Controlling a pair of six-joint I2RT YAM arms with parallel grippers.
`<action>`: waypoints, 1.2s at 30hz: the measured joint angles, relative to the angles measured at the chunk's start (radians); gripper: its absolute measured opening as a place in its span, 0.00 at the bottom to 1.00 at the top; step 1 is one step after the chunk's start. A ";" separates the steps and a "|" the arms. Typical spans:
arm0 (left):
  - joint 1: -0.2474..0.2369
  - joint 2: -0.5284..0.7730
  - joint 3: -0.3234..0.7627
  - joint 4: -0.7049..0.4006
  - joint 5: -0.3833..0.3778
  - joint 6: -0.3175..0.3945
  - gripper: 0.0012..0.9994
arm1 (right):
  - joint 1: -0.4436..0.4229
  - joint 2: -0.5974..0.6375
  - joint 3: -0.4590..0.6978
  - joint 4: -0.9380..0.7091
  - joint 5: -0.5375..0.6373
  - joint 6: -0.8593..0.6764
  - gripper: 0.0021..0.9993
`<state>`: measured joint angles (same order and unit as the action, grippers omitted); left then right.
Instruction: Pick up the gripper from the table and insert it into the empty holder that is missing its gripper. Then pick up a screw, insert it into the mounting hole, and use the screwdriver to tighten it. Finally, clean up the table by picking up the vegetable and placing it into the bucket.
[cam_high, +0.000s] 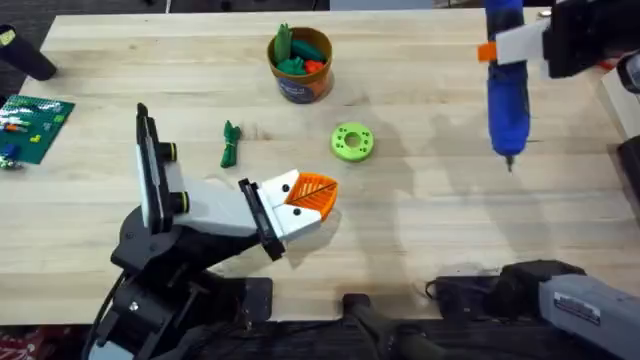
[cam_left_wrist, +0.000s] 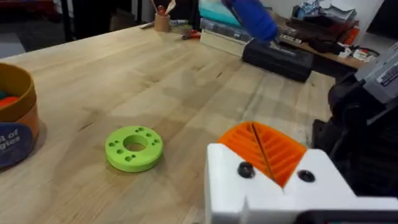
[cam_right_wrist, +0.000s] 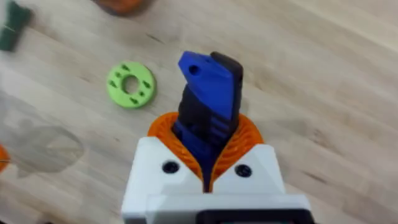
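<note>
Right gripper (cam_right_wrist: 208, 177): we see it high over the table's far right, orange pads clamped tight on the screwdriver (cam_high: 507, 90), no gap left beside the blue body.
Screwdriver: hangs upright in the air, thin bit pointing down; in the right wrist view its blue and black butt sticks up out of the pads.
Left gripper (cam_high: 318, 195): held well above the middle of the table, pads pressed together in both the overhead and the left wrist view (cam_left_wrist: 264, 149), nothing between them.
Vegetable (cam_high: 230, 143): we find it lying flat on the bare wood, left of centre, apart from the left gripper and from everything else.
Bucket (cam_high: 300, 62): stands upright near the far edge, centre-left, green and orange toys already inside; well apart from the vegetable on the table.
Green disc (cam_high: 352, 141): lime ring with holes, flat on the table just beyond the left gripper's tips, not touching them; between bucket and gripper.
Circuit board (cam_high: 34, 126): green, at the left edge, partly cut off by the frame.
Table (cam_high: 430, 220): we see wide bare wood from the disc across to the right, under the hanging screwdriver; the near right holds a black block by the right arm's base.
Far edge: clear of things apart from the bucket; a dark thing sits at the far left corner, we can't tell what it is.
</note>
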<state>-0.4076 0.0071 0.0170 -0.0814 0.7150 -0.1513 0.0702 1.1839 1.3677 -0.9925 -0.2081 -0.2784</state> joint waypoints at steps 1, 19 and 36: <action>0.000 0.000 0.000 0.000 0.000 0.000 0.01 | 0.017 -0.014 -0.001 0.019 -0.007 0.013 0.03; 0.000 0.000 0.000 0.000 0.000 0.000 0.01 | 0.335 -0.091 -0.091 0.427 -0.185 0.244 0.03; 0.000 0.000 0.000 0.000 0.000 0.000 0.01 | 0.347 -0.353 -0.201 0.393 -0.160 0.302 0.03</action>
<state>-0.4076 0.0071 0.0170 -0.0814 0.7151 -0.1513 0.4168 0.8312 1.1665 -0.5990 -0.3676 0.0235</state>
